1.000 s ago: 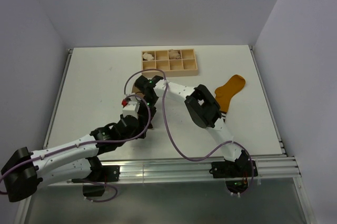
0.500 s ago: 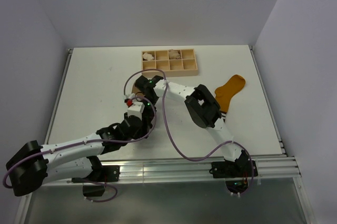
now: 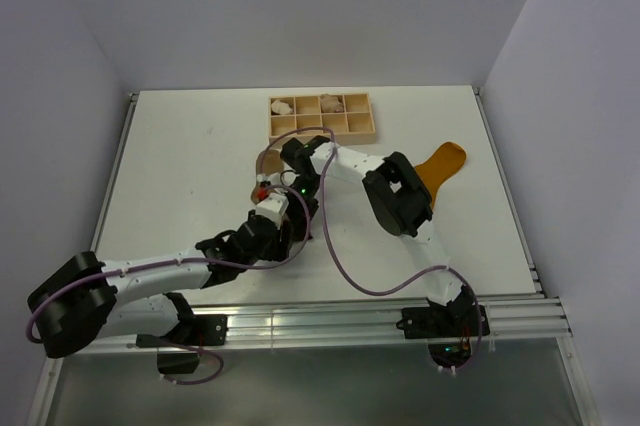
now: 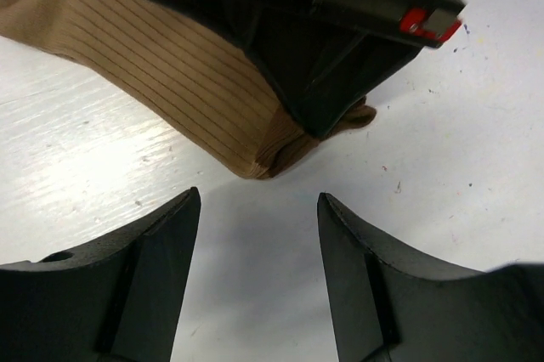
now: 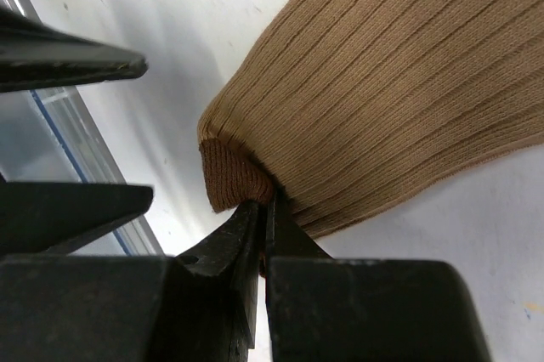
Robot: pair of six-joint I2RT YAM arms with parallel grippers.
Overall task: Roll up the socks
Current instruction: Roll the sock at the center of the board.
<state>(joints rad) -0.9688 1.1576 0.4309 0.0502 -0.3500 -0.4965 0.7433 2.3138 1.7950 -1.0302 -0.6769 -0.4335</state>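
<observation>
A wooden compartment tray [image 3: 322,116] sits at 12 o'clock on the desk [image 3: 180,166], with pale bundles [image 3: 283,105] in two of its back cells. Both arms cross over the desk's middle and a purple cable [image 3: 330,246] loops across them, so from overhead I can hardly see the tan sock [image 4: 170,65] beneath. The wrist views show it lying flat there, with my right fingers [image 5: 242,239] pinched tight on its folded edge. My left fingers [image 4: 144,268] stand apart holding nothing, the sock's corner just beyond their gap. The mustard sock [image 3: 440,164] lies at 2 o'clock, its cuff end hidden behind the right arm. The desk is scuffed white, between pale grey walls.
</observation>
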